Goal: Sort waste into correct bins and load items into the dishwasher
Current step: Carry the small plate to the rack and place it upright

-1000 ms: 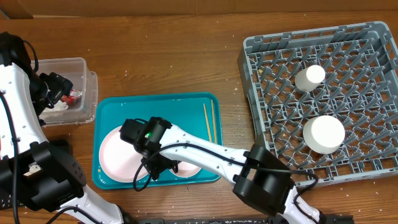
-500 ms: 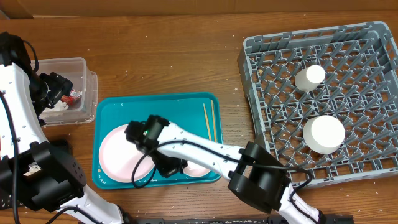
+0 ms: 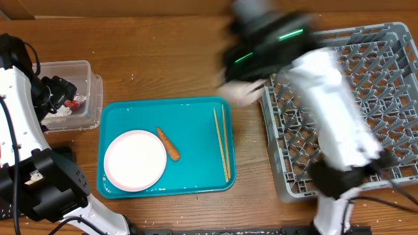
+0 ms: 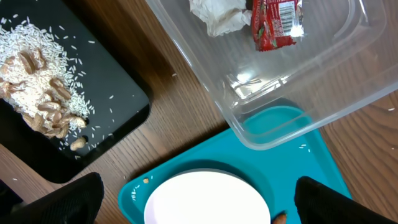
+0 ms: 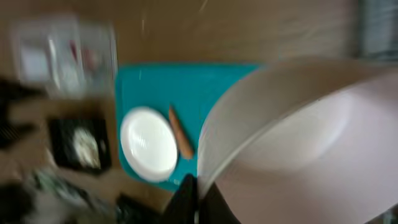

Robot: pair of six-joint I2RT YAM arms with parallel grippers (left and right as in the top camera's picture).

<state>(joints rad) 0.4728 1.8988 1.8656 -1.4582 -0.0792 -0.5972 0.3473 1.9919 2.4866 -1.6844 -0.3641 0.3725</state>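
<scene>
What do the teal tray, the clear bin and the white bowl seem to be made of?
The tray looks like plastic: uniform teal, smooth, moulded rim. The bin is clear plastic: its contents show through, with glossy highlights. The bowl is white and smooth, plastic or ceramic; the blur leaves it open.

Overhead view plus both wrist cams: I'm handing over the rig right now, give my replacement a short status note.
Right claw: shut on a white bowl, motion-blurred, near the left edge of the dish rack.
Left claw: open, empty, over the clear bin and the teal tray.
Done: red wrapper and tissue lie in the clear bin.
Left: rack the bowl; the plate, carrot and chopsticks are on the tray.
</scene>
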